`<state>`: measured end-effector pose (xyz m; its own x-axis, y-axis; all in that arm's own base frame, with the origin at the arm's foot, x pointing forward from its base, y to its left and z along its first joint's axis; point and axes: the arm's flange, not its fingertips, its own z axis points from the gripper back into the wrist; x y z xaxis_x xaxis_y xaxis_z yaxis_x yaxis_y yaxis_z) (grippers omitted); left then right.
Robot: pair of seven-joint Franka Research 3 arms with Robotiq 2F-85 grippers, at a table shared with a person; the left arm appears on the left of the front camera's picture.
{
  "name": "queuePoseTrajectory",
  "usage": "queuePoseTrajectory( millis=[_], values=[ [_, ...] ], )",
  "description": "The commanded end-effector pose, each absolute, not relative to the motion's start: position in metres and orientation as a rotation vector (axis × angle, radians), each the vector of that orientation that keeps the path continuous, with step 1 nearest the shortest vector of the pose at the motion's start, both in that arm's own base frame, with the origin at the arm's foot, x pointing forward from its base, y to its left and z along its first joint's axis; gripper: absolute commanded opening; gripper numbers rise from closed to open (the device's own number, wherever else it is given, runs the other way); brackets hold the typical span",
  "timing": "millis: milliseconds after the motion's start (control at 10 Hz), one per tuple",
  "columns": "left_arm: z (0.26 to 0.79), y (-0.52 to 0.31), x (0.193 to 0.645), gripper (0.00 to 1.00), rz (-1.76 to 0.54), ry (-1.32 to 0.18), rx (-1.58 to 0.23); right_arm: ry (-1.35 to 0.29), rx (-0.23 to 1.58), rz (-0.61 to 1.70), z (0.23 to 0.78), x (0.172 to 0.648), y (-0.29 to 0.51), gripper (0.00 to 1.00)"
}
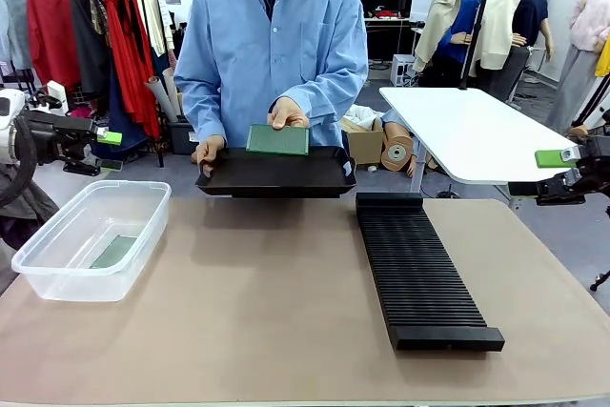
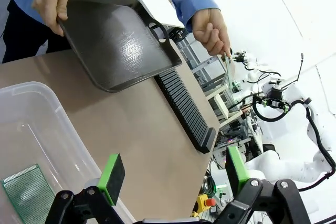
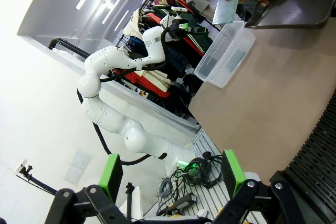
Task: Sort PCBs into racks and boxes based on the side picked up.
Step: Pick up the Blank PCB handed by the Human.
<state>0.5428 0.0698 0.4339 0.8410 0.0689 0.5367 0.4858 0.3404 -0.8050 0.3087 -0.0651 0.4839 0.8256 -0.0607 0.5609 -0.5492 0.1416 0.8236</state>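
Left edge: left gripper (image 1: pixel 107 137), jaws spread, empty. Lower left: clear plastic rectangular tub (image 1: pixel 91 283), one thin green circuit board (image 1: pixel 114 252) flat inside. Upper centre: person's hand (image 1: pixel 288 113) holds second green board (image 1: pixel 277 139) over, possibly touching, shallow black tray (image 1: pixel 276 180). Right of centre: long black slotted plastic rack (image 1: pixel 419 269). Right edge: right gripper (image 1: pixel 558 157), spread, empty.

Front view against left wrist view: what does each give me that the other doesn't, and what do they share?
Front view: the broad green face of the held PCB in the person's hand by the black tray, and the rack end to end. Left wrist view: the tray's glossy inner floor and the dotted grid on the lying PCB inside the clear tub. Shared: tray, rack, tub, left gripper and the person's hands.
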Motion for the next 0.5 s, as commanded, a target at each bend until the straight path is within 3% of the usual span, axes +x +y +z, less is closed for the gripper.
queuePoseTrajectory(
  millis=[0, 400],
  values=[
    [0.4352, 0.0704, 0.5426, 1.00, -0.293, -0.536, -1.200, -0.537, 1.401, 0.391, 0.4882, 0.3107, -0.0656, 1.00],
    [0.4352, 0.0704, 0.5426, 1.00, -0.293, -0.536, -1.200, -0.537, 1.401, 0.391, 0.4882, 0.3107, -0.0656, 1.00]
  ],
)
